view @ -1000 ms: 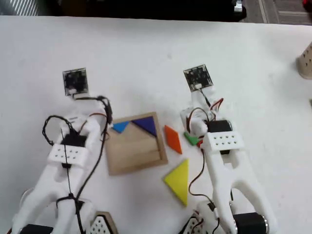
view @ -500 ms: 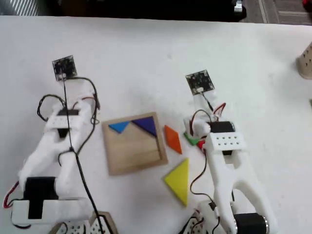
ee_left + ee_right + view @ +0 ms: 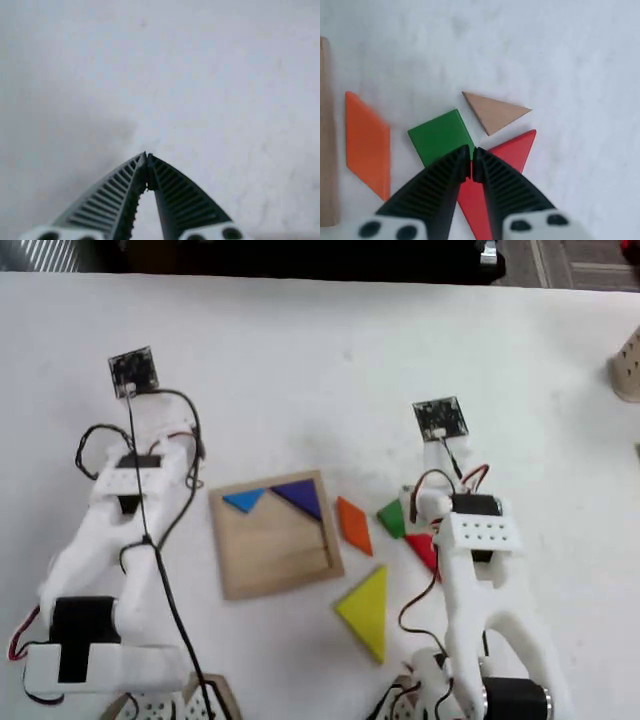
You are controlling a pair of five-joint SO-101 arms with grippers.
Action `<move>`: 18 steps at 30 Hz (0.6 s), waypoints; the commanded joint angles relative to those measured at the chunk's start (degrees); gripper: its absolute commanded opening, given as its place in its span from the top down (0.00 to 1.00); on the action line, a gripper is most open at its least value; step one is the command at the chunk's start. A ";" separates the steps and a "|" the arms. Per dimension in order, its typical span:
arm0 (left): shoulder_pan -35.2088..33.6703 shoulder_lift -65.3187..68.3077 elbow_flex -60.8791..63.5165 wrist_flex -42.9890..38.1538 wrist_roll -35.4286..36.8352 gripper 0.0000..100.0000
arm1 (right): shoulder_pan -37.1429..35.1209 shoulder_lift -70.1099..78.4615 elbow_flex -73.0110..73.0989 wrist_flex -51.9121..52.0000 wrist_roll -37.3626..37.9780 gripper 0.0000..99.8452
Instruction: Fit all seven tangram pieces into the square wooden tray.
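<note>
The square wooden tray (image 3: 262, 560) lies mid-table and holds a light blue triangle (image 3: 245, 500) and a dark blue triangle (image 3: 299, 496) along its far edge. To its right lie an orange parallelogram (image 3: 353, 524) (image 3: 367, 142), a green square (image 3: 392, 519) (image 3: 439, 138), a red triangle (image 3: 423, 550) (image 3: 518, 147) and a big yellow triangle (image 3: 368, 610). A tan triangle (image 3: 495, 112) sits just beyond the green and red pieces. My right gripper (image 3: 471, 154) is shut and empty, its tips over the seam between green and red. My left gripper (image 3: 146, 161) is shut over bare table, left of the tray.
The left arm (image 3: 125, 490) stands to the left of the tray, the right arm (image 3: 478, 532) to the right of the loose pieces. The tray's edge (image 3: 325, 130) lies beside the orange piece. A perforated wooden object (image 3: 628, 365) stands at the far right edge.
The left arm has drawn back from the tray's corner to the left. The right arm has shifted right, uncovering the green square and red triangle.
</note>
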 commanded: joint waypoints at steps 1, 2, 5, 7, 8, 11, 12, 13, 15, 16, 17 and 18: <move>-1.63 -0.22 -3.16 -0.79 0.44 0.98 | -1.89 -0.84 -0.79 1.19 2.55 0.98; -1.80 -0.22 -3.25 -0.79 0.44 0.98 | -2.15 -0.84 -0.79 1.36 2.02 0.97; -1.89 -0.22 -3.25 -0.79 0.44 0.98 | -3.38 -0.84 -0.97 1.71 1.67 0.89; -1.89 -0.22 -3.25 -0.79 0.44 0.98 | -5.41 -0.84 -0.97 2.59 1.67 0.83; -1.89 -0.22 -3.25 -0.88 0.44 0.98 | -6.81 -0.84 -0.97 3.03 2.20 0.80; -2.42 -0.22 -3.16 -1.67 0.44 0.98 | -10.86 -0.84 -0.97 5.32 4.92 0.78; -2.42 -0.13 -3.08 -2.11 0.44 0.98 | -12.00 -0.84 -0.97 5.93 7.65 0.79; -2.42 -0.13 -2.99 -2.37 0.44 0.98 | -13.14 -0.84 -0.97 6.37 9.76 0.79; -2.42 -0.13 -2.81 -2.37 0.44 0.98 | -14.99 -0.84 -0.97 7.34 13.36 0.80; -2.42 -0.13 -2.81 -2.37 0.44 0.98 | -15.69 -0.84 -0.97 7.34 14.86 0.80; -2.42 -0.13 -2.81 -2.37 0.44 0.98 | -16.13 -0.84 -0.88 7.34 16.88 0.80; -2.42 -0.13 -2.81 -2.37 0.35 0.98 | -16.40 -0.57 -0.88 7.08 19.25 0.80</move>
